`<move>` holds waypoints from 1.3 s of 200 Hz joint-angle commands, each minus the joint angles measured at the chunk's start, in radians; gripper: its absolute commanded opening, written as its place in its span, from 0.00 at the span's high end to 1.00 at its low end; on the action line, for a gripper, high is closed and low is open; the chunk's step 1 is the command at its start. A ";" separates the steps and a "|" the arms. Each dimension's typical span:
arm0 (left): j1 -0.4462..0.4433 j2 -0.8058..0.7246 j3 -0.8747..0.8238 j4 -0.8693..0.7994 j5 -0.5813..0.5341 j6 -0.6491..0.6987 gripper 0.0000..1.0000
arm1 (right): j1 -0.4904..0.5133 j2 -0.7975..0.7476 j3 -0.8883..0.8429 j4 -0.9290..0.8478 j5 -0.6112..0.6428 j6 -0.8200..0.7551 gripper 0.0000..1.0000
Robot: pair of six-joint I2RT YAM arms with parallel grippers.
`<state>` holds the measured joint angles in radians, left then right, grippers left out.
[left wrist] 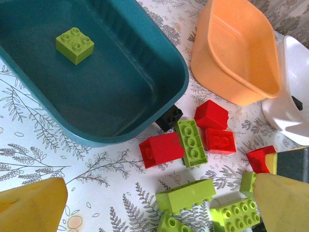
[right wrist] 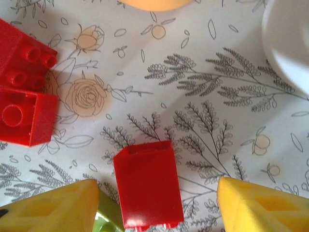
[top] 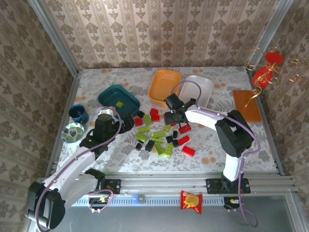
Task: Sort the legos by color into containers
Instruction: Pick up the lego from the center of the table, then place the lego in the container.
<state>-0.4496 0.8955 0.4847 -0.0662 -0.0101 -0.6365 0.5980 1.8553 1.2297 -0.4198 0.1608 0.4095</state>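
- Yellow fingertips [right wrist: 260, 205] of the right gripper [right wrist: 157, 208] stand wide apart on either side of a red brick [right wrist: 148, 186] that lies on the flowered table [right wrist: 203, 96]. The brick sits closer to the left finger, is slightly skewed, and is not clamped.
- From above, the right gripper [top: 175, 116] hangs low over the far side of the loose legos [top: 159, 135], just near of the orange tub [top: 155, 84] and the white tub [top: 200, 87].
- Both of those tubs look empty as far as their insides show.
- Left gripper [left wrist: 157, 205] is also spread wide and holds nothing. It hovers over lime bricks [left wrist: 186, 195] beside the near-right corner of the teal tub [left wrist: 145, 63].
- One lime brick [left wrist: 75, 44] lies in the teal tub, so green seems to belong there.
- Nearly all the red, lime and black bricks lie loose mid-table, so the sort looks barely begun.
- Step in hand, as I judge it: picking up the red brick with the right arm.
- The next move calls for squaring the fingers to the brick's flat sides, closing on it, lifting clear of its red neighbours [right wrist: 24, 96], then carrying it to whichever empty tub is chosen for red.
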 commanded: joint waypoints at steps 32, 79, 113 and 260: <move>0.000 0.015 -0.011 0.019 0.012 -0.022 0.00 | -0.011 0.085 0.057 -0.035 0.013 -0.015 0.43; 0.001 0.019 -0.011 0.014 0.010 -0.019 0.00 | -0.023 0.075 0.039 0.001 -0.033 -0.014 0.64; 0.002 0.004 -0.003 -0.016 -0.013 -0.012 0.00 | -0.036 -0.049 -0.015 0.060 -0.099 -0.005 0.74; 0.001 -0.024 0.067 -0.170 0.003 0.050 0.00 | -0.118 0.321 0.682 -0.010 -0.053 0.044 0.70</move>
<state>-0.4496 0.8925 0.5171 -0.1802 -0.0330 -0.6186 0.5007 2.0998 1.8160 -0.3573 0.0765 0.4168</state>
